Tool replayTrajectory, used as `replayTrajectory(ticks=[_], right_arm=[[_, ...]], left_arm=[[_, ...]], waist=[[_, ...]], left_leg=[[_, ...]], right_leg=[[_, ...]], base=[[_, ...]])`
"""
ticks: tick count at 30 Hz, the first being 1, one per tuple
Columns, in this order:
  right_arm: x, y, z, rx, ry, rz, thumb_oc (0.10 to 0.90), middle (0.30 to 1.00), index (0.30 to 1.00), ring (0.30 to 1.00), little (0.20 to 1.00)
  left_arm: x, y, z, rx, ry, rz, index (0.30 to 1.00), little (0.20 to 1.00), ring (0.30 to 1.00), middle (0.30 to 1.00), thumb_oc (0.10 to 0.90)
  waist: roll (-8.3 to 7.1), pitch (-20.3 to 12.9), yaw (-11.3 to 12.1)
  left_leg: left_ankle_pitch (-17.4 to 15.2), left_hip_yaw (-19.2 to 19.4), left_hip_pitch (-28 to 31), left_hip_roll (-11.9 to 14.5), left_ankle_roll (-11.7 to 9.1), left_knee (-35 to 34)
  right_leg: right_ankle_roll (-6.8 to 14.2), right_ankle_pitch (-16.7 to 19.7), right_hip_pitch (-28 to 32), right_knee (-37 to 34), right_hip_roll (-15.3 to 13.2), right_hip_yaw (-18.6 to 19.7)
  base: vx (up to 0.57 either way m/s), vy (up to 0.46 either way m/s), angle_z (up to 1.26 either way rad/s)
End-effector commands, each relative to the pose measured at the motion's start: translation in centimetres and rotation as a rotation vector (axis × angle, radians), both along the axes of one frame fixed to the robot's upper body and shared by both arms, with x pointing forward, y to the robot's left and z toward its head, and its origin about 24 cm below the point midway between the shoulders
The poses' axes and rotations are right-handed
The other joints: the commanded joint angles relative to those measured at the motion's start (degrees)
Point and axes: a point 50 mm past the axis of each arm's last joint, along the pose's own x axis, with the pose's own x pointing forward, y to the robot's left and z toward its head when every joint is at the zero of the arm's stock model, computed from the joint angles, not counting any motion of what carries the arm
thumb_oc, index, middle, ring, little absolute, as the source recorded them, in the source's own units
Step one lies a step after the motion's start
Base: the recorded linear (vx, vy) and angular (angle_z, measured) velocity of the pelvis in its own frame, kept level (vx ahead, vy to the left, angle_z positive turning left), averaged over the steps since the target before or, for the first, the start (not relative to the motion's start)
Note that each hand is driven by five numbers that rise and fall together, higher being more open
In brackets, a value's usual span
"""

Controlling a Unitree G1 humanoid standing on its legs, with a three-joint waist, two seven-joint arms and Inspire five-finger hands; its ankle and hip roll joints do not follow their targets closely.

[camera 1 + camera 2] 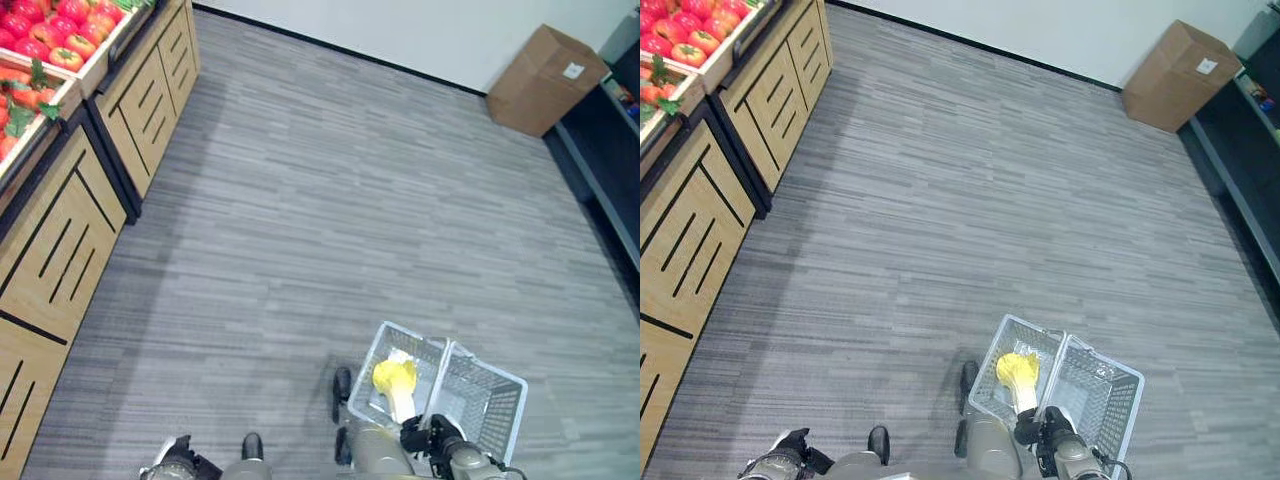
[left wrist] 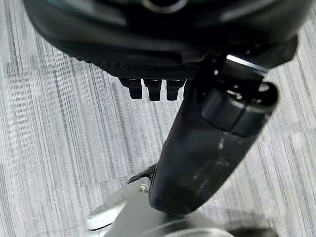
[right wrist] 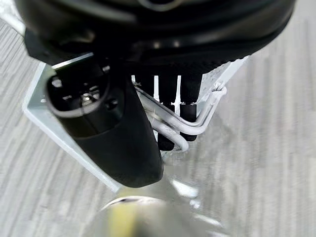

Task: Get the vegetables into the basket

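Basket (image 1: pixel 480 400) handles in right hand (image 3: pixel 168 98)

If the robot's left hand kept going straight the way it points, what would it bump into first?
Probably just the grey floor. The left hand holds nothing, with its fingers pointing down, and nothing seems to lie between them and the floor, though the depth is hard to judge.

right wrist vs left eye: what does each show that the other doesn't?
Right wrist alone: the right hand with fingers curled round the basket's white wire handles, seen close.

Left eye alone: the yellow vegetable lying in the basket, the wooden stand with red produce at left, a cardboard box by the wall, and the left hand at the lower edge.

Both: the white basket, the right hand at its handles, and the grey floor.
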Motion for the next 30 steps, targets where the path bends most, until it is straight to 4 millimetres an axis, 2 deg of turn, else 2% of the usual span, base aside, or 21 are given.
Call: replayTrajectory(ticks=[1, 4, 5, 6, 7, 10, 13, 14, 15, 16, 18, 20, 22, 23, 25, 26, 27, 29, 30], right_arm=[[-5.0, -2.6, -0.7, -0.085, 0.197, 0.056, 0.4, 0.3, 0.3, 0.3, 0.3], [-4.8, -3.7, -0.4, -0.114, 0.195, 0.053, 0.4, 0.3, 0.3, 0.3, 0.3], [-4.3, -4.3, -0.1, -0.132, 0.177, 0.05, 0.4, 0.3, 0.3, 0.3, 0.3], [-4.3, -4.4, -0.1, -0.133, 0.177, 0.05, 0.4, 0.3, 0.3, 0.3, 0.3], [-3.7, -4.8, 0.2, -0.145, 0.153, 0.04, 0.4, 0.3, 0.3, 0.3, 0.3], [-3.4, -5.0, 0.3, -0.149, 0.14, 0.033, 0.4, 0.3, 0.3, 0.3, 0.3], [-3.2, -5.4, 0.5, -0.159, 0.135, 0.033, 0.4, 0.3, 0.3, 0.3, 0.3], [-3.3, -5.6, 0.5, -0.161, 0.135, 0.022, 0.4, 0.3, 0.3, 0.3, 0.3], [-3.3, -5.6, 0.5, -0.161, 0.135, 0.022, 0.4, 0.3, 0.3, 0.3, 0.3], [-3.6, -5.8, 0.5, -0.16, 0.136, 0.002, 0.4, 0.3, 0.3, 0.3, 0.3], [-3.7, -5.9, 0.6, -0.161, 0.138, -0.008, 0.4, 0.3, 0.3, 0.3, 0.3], [-3.9, -6.2, 0.6, -0.161, 0.145, -0.021, 0.4, 0.3, 0.3, 0.3, 0.3], [-4.1, -6.2, 0.5, -0.161, 0.148, -0.027, 0.4, 0.3, 0.3, 0.3, 0.3], [-4.5, -6.6, 0.6, -0.167, 0.158, -0.051, 0.4, 0.3, 0.3, 0.3, 0.3], [-4.8, -6.9, 0.7, -0.172, 0.159, -0.082, 0.4, 0.3, 0.3, 0.3, 0.3], [-5.0, -7.4, 0.8, -0.186, 0.163, -0.102, 0.4, 0.3, 0.3, 0.3, 0.3], [-5.1, -7.5, 0.8, -0.19, 0.165, -0.111, 0.4, 0.3, 0.3, 0.3, 0.3], [-5.1, -7.5, 0.8, -0.19, 0.166, -0.112, 0.4, 0.3, 0.3, 0.3, 0.3], [-5.3, -7.8, 0.9, -0.2, 0.166, -0.12, 0.4, 0.3, 0.3, 0.3, 0.3]], left_arm=[[1.5, -1.2, 0.0, -0.036, -0.053, -0.027, 1.0, 1.0, 1.0, 1.0, 0.9], [1.5, -2.2, -0.3, -0.066, -0.059, -0.018, 1.0, 1.0, 1.0, 1.0, 0.9], [1.6, -2.7, -0.4, -0.075, -0.062, -0.021, 1.0, 1.0, 1.0, 1.0, 0.9], [1.6, -2.7, -0.4, -0.075, -0.062, -0.021, 1.0, 1.0, 1.0, 1.0, 0.9], [2.0, -3.3, -0.4, -0.089, -0.08, -0.027, 1.0, 1.0, 1.0, 1.0, 0.9], [2.4, -3.7, -0.4, -0.098, -0.09, -0.026, 1.0, 1.0, 1.0, 1.0, 0.9], [2.9, -4.1, -0.3, -0.112, -0.118, -0.007, 1.0, 1.0, 1.0, 1.0, 0.9], [3.1, -4.4, -0.3, -0.123, -0.132, 0.0, 1.0, 1.0, 1.0, 1.0, 0.9], [3.1, -4.4, -0.3, -0.123, -0.132, 0.0, 1.0, 1.0, 1.0, 1.0, 0.9], [3.3, -4.3, -0.2, -0.124, -0.141, 0.004, 1.0, 1.0, 1.0, 1.0, 0.9], [3.4, -4.4, -0.2, -0.125, -0.144, 0.002, 1.0, 1.0, 1.0, 1.0, 0.9], [3.6, -4.4, -0.1, -0.127, -0.15, -0.003, 1.0, 1.0, 1.0, 1.0, 0.9], [3.5, -4.4, -0.1, -0.126, -0.147, 0.0, 1.0, 1.0, 1.0, 1.0, 0.9], [3.4, -4.4, -0.1, -0.127, -0.148, 0.007, 1.0, 1.0, 1.0, 1.0, 0.9], [3.7, -4.6, 0.0, -0.13, -0.164, 0.006, 1.0, 1.0, 1.0, 1.0, 0.9], [4.0, -4.7, 0.0, -0.13, -0.173, -0.005, 1.0, 1.0, 1.0, 1.0, 0.9], [4.0, -4.8, 0.0, -0.13, -0.171, -0.011, 1.0, 1.0, 1.0, 1.0, 0.9], [4.0, -4.8, 0.0, -0.13, -0.17, -0.012, 1.0, 1.0, 1.0, 1.0, 0.9], [3.9, -4.8, 0.0, -0.129, -0.167, -0.012, 1.0, 1.0, 1.0, 1.0, 0.9]], waist=[[1.65, 1.0, -1.0], [4.15, 0.3, -1.8], [5.62, 0.1, -2.0], [5.68, 0.1, -2.1], [6.86, 0.1, -2.4], [7.75, 0.1, -2.6], [9.14, 0.2, -2.6], [9.75, 0.2, -2.8], [9.77, 0.2, -2.9], [9.87, 0.5, -2.8], [9.83, 0.8, -2.8], [9.66, 1.2, -2.9], [9.54, 1.3, -2.9], [9.57, 1.3, -3.1], [9.92, 1.4, -2.7], [9.66, 1.3, -2.1], [9.52, 1.3, -1.8], [9.51, 1.5, -1.6], [9.59, 1.2, -0.6]], left_leg=[[-2.5, -1.2, 7.8, 1.3, -6.8, 0.1], [-0.4, -2.6, 8.1, 2.8, -7.8, 0.1], [1.5, -3.0, 7.9, 3.7, -8.8, 0.1], [1.5, -3.0, 7.9, 3.8, -8.8, 0.1], [2.8, -3.1, 7.1, 4.5, -9.8, 0.9], [4.4, -3.0, 6.2, 5.2, -10.8, 2.3], [7.6, -3.1, 5.2, 5.8, -12.0, 4.6], [10.6, -2.9, 3.9, 6.1, -13.2, 8.0], [10.6, -2.9, 3.9, 6.2, -13.2, 8.1], [14.1, -2.4, 2.0, 6.1, -14.6, 12.3], [15.2, -1.8, 0.8, 5.9, -15.0, 14.1], [17.1, 0.6, -0.8, 6.7, -15.4, 18.3], [17.7, 1.5, -1.4, 7.0, -15.5, 20.0], [18.9, 4.1, -2.6, 8.2, -14.9, 21.7], [17.7, 6.1, -5.7, 8.5, -13.7, 19.7], [15.6, 6.9, -10.4, 8.5, -12.7, 16.5], [14.5, 7.3, -12.2, 8.6, -12.5, 15.1], [14.1, 7.4, -11.9, 8.6, -12.5, 15.3], [14.3, 7.6, -16.4, 8.5, -12.5, 9.4]], right_leg=[[0.6, 3.3, -2.8, 4.8, -1.0, 2.4], [-1.2, 1.7, -3.3, 7.2, -0.1, 1.6], [-2.3, 0.2, -3.7, 8.8, 0.1, 0.0], [-2.3, 0.1, -3.7, 8.9, 0.1, -0.1], [-3.1, -1.3, -3.8, 9.6, 0.3, -1.0], [-3.9, -2.8, -3.7, 10.4, 0.6, -1.8], [-5.2, -4.9, -2.9, 11.0, 1.2, -2.9], [-6.2, -6.1, -1.5, 10.8, 2.0, -3.1], [-6.2, -6.1, -1.4, 10.8, 2.0, -3.2], [-7.3, -7.5, 0.7, 10.5, 2.9, -3.1], [-7.7, -8.0, 1.5, 10.4, 3.0, -3.0], [-8.6, -9.4, 3.1, 10.6, 3.1, -3.1], [-9.0, -9.9, 3.7, 10.7, 3.2, -2.9], [-9.2, -10.9, 5.2, 10.4, 3.2, -2.9], [-8.8, -11.6, 7.1, 9.5, 2.9, -2.0], [-8.2, -12.2, 9.3, 8.2, 2.1, -1.1], [-7.8, -12.5, 10.4, 7.7, 1.8, -0.5], [-7.8, -12.7, 10.7, 7.7, 1.8, -0.4], [-7.2, -13.8, 13.1, 6.9, 1.5, 1.0]], base=[[0.22, -0.101, 0.86], [0.25, -0.137, 0.61], [0.2, -0.117, 0.43], [0.25, -0.2, 0.35], [0.13, -0.126, 0.15], [0.16, -0.152, 0.11], [0.21, -0.208, 0.08], [0.18, -0.18, 0.33], [0.24, -0.299, 0.37], [0.11, -0.16, 0.19], [0.14, -0.169, -0.06], [0.17, -0.159, -0.15], [0.15, -0.132, -0.25], [0.24, -0.181, -0.26], [0.29, -0.102, 0.01], [0.34, -0.033, 0.19], [0.26, -0.016, 0.22], [0.17, 0.015, -0.03], [0.47, 0.062, -0.37]])
